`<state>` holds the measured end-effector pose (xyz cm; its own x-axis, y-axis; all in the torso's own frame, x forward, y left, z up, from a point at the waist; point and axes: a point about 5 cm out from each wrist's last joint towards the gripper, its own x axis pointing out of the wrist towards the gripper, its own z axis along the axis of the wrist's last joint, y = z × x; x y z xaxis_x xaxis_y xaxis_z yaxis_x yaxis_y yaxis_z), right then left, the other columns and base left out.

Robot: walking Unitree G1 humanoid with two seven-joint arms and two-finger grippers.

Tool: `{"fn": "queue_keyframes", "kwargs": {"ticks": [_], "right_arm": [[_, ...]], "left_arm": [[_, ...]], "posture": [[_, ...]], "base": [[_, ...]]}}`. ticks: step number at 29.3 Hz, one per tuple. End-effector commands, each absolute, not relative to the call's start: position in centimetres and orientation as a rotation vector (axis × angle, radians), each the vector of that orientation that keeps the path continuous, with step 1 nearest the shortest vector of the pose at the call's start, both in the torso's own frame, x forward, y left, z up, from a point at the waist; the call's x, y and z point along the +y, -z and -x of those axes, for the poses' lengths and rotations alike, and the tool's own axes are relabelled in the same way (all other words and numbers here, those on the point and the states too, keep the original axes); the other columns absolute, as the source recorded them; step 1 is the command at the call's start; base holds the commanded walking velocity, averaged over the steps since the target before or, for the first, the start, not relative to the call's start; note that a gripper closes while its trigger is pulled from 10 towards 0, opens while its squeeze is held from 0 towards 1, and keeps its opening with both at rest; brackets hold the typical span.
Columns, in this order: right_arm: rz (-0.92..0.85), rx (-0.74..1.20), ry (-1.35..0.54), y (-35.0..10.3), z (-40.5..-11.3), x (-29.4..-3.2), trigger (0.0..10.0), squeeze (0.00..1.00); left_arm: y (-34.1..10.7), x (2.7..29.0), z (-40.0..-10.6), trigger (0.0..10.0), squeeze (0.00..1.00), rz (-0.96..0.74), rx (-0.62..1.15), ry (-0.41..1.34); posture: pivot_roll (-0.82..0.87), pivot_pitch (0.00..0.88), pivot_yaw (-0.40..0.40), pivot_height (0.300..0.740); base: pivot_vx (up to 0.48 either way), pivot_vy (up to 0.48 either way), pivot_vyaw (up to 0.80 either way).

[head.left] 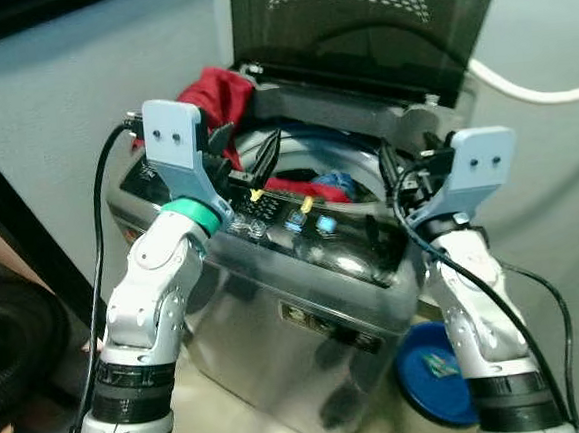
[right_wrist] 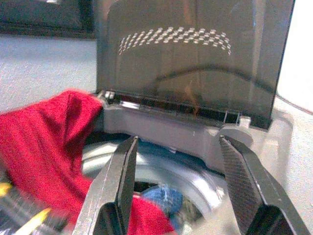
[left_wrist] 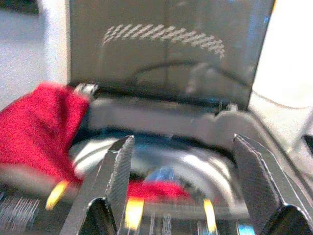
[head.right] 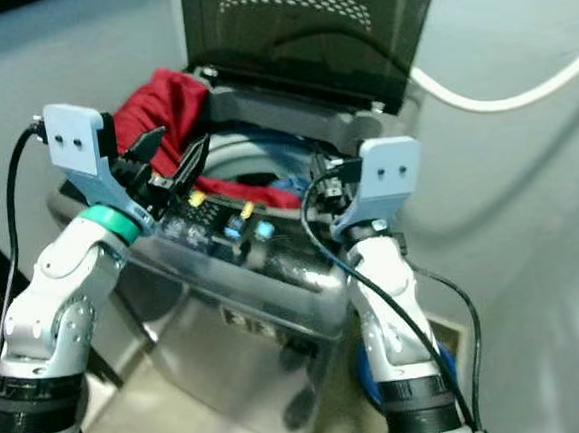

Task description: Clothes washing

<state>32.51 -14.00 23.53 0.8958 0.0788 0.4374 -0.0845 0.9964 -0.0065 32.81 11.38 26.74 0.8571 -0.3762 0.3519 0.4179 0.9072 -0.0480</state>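
A grey top-loading washing machine (head.left: 307, 315) stands before me with its dark lid (head.left: 354, 21) raised. A red cloth (head.left: 222, 93) hangs over the back left rim and runs down into the drum. Beside it in the drum lies a blue garment (head.left: 335, 183). My left gripper (head.left: 249, 144) hovers open above the front left of the drum opening, just over the control panel (head.left: 290, 221), holding nothing. My right gripper (head.left: 411, 167) is open over the machine's front right corner, also holding nothing. Both wrist views look between the open fingers (right_wrist: 117, 181) at the red cloth (right_wrist: 44, 147) and the drum.
A white hose (head.left: 531, 92) curves along the wall at the right. A blue round object (head.left: 437, 370) lies on the floor by the machine's right side. At the far left sits a black round object (head.left: 18, 338). Grey walls close in behind and to the left.
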Motion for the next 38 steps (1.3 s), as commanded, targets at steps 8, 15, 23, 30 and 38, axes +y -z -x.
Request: {"fn": "queue_keyframes", "kwargs": {"ticks": [8, 15, 23, 30, 38], "right_arm": [[0.026, -0.455, -0.164, -23.4, -32.4, -12.8, 10.0, 0.00], [0.022, -0.449, -0.218, -23.2, -32.2, -12.2, 10.0, 0.00], [0.015, -0.449, -0.241, -23.1, -32.1, -12.1, 10.0, 0.00], [0.007, -0.448, -0.245, -23.1, -32.1, -12.2, 10.0, 0.00], [0.002, -0.448, -0.255, -23.0, -32.1, -12.1, 10.0, 0.00]], "left_arm": [[-26.8, 11.6, -32.8, 10.0, 0.00, 0.117, -0.345, 0.395], [-26.7, 11.5, -32.9, 10.0, 0.00, 0.112, -0.341, 0.392], [-26.5, 11.5, -32.9, 10.0, 0.00, 0.104, -0.337, 0.394], [-26.4, 11.4, -33.0, 10.0, 0.00, 0.099, -0.334, 0.395], [-26.1, 11.4, -33.1, 10.0, 0.00, 0.084, -0.326, 0.396]], "posture": [[0.06, 0.000, 0.039, 0.740], [0.06, 0.001, 0.038, 0.740], [0.06, 0.000, 0.039, 0.740], [0.05, 0.000, 0.040, 0.740], [0.05, 0.000, 0.040, 0.740]], "base": [[0.000, 0.000, 0.80], [0.000, 0.000, 0.79], [0.000, 0.000, 0.79], [0.000, 0.000, 0.76], [0.000, 0.000, 0.76]]}}
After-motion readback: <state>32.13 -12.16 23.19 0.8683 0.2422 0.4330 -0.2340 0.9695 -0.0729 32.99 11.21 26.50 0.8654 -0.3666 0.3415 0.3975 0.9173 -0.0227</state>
